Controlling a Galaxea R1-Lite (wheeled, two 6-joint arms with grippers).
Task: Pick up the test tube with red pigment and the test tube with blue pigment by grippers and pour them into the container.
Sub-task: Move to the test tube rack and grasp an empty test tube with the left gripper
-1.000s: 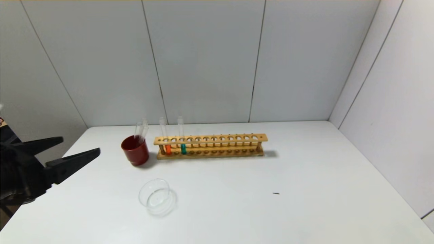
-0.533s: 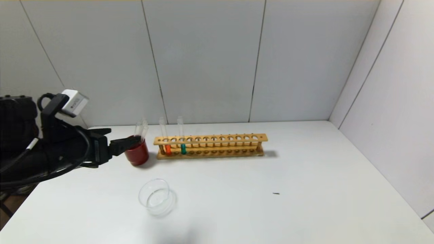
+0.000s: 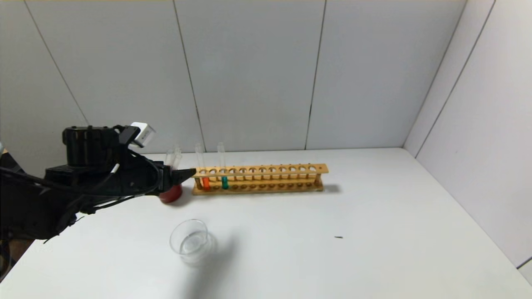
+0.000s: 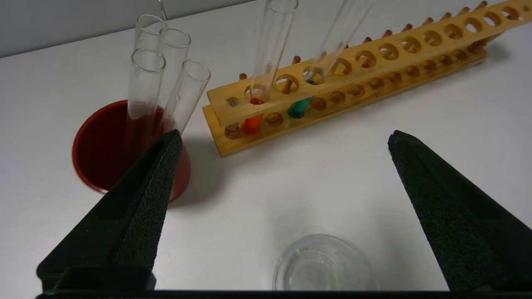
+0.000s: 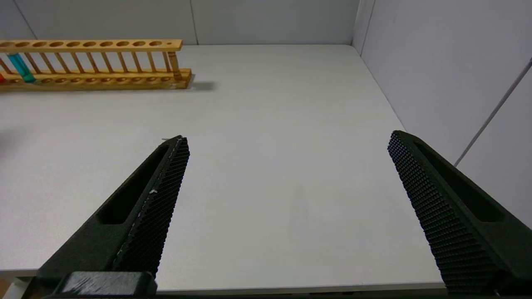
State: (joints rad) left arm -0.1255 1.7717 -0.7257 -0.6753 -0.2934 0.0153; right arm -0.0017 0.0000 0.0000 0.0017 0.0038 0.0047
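Observation:
The test tube with red pigment (image 3: pixel 205 181) and the test tube with blue pigment (image 3: pixel 224 181) stand upright in a wooden rack (image 3: pixel 270 169), near its left end. Both also show in the left wrist view: the red one (image 4: pixel 252 123) and the blue one (image 4: pixel 300 108). The clear glass container (image 3: pixel 189 241) sits nearer on the table; it also shows in the left wrist view (image 4: pixel 322 265). My left gripper (image 3: pixel 185 174) is open and empty, above the table, its tip just left of the rack. My right gripper (image 5: pixel 286 139) is open and empty, outside the head view.
A dark red cup (image 3: pixel 170 194) with several colourless tubes (image 4: pixel 160 79) stands just left of the rack, partly behind my left arm. The white table (image 3: pixel 374 232) is walled at the back and right. A small dark speck (image 3: pixel 338 237) lies mid-table.
My left arm has swung in from the left edge and reached right toward the rack's left end. The tubes, cup and dish have not moved.

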